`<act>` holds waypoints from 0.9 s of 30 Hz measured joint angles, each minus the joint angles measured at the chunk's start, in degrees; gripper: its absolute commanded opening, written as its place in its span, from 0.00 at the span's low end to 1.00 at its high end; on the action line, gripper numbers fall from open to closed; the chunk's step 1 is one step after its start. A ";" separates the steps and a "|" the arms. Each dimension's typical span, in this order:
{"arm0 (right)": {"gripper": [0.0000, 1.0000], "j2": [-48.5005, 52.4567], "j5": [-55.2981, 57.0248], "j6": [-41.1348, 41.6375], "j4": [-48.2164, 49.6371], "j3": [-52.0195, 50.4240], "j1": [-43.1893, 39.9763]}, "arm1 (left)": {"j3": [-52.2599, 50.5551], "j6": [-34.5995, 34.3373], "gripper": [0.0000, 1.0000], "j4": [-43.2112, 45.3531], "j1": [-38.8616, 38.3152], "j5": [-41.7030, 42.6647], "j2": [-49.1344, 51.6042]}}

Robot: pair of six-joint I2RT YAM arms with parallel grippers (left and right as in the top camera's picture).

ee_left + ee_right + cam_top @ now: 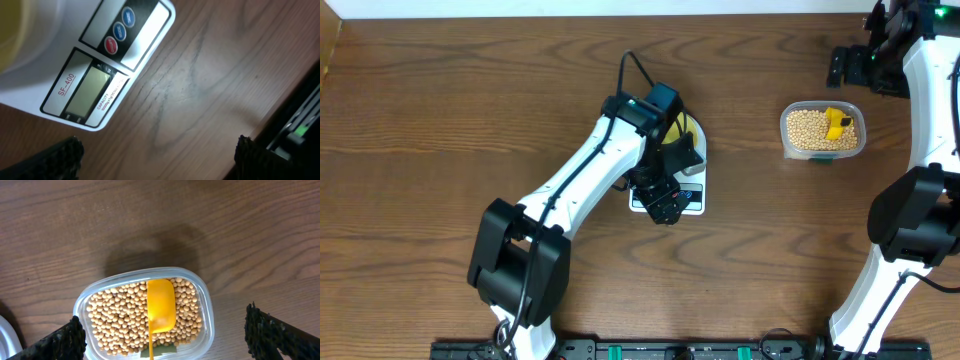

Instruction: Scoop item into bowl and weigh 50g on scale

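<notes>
Brown wood-grain tabletop [440, 110], filling nearly all of the overhead view, grain running left to right, with darker streaks and swirls throughout. Along the far edge, a narrow pale strip [570, 7], plain and bright, too little of it visible to tell wall from floor. At the far left corner, a sliver of lighter wood. Along the near edge, a black rail [670, 350] with small green parts. Soft, even light from above; faint sheen on the wood in the left wrist view; one blurred dark shadow [150, 250] across the grain in the right wrist view.
</notes>
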 measured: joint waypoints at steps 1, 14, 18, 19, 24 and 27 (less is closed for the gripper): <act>0.99 0.00 0.00 0.00 0.00 0.00 0.00 | -0.02 0.94 0.98 0.02 -0.11 -0.26 0.15; 0.99 0.00 0.00 0.00 0.00 0.00 0.00 | -0.02 8.24 0.98 1.88 -1.66 -0.35 0.22; 0.99 0.00 0.00 0.00 0.00 0.00 0.00 | -0.02 8.81 0.98 0.63 -3.91 -2.82 0.66; 0.99 0.00 0.00 0.00 0.00 0.00 0.00 | -0.02 8.83 0.98 0.66 -4.35 -3.43 0.94; 0.99 0.00 0.00 0.00 0.00 0.00 0.00 | -0.02 12.81 0.98 -0.72 -4.61 -3.98 1.49; 0.99 0.00 0.00 0.00 0.00 0.00 0.00 | -0.02 17.97 0.98 -2.95 -4.04 -3.98 1.60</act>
